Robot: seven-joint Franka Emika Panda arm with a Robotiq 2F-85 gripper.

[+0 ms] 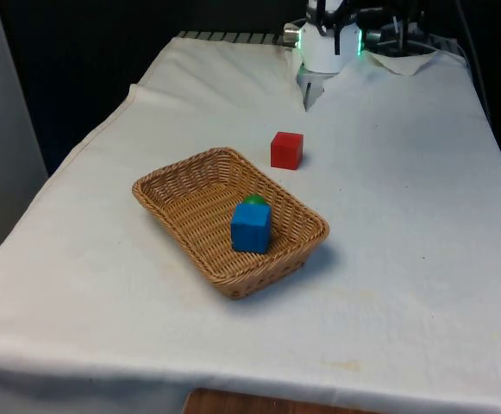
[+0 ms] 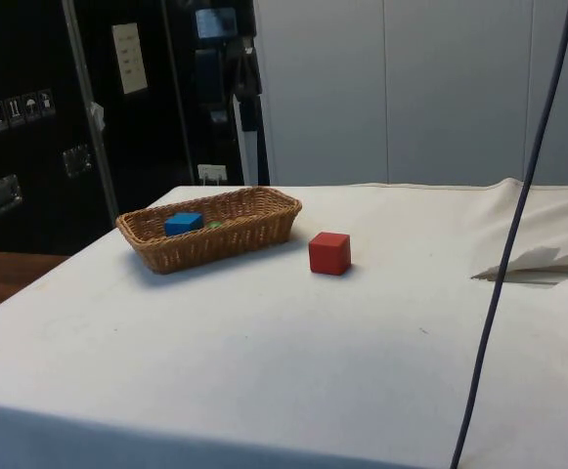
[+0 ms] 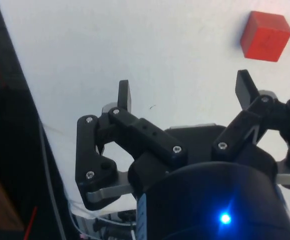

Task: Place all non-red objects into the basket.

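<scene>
Wicker basket (image 1: pixel 200 207) sits left of centre in the front view, on the white cloth (image 1: pixel 388 259). Inside it: blue cube (image 1: pixel 251 228) at the end nearer the front view's right, w/ a green obj (image 1: pixel 254 200) just behind, touching or nearly so; mostly hidden by the cube, shape can't be told. Side view shows the same pair in the basket (image 2: pixel 215 234): blue cube (image 2: pixel 183 224), green obj (image 2: pixel 212 225) beside it.

Red cube (image 1: pixel 286 150) on the cloth, outside the basket, near its far corner, not touching.

Gripper (image 3: pixel 184 95) above bare cloth, fingers (image 3: pixel 124 95) spread wide apart, nothing between them; red cube (image 3: pixel 265 36) off to one side.

Writing: pale labels on the dark cabinets (image 2: pixel 68 117) in side view, not readable.
</scene>
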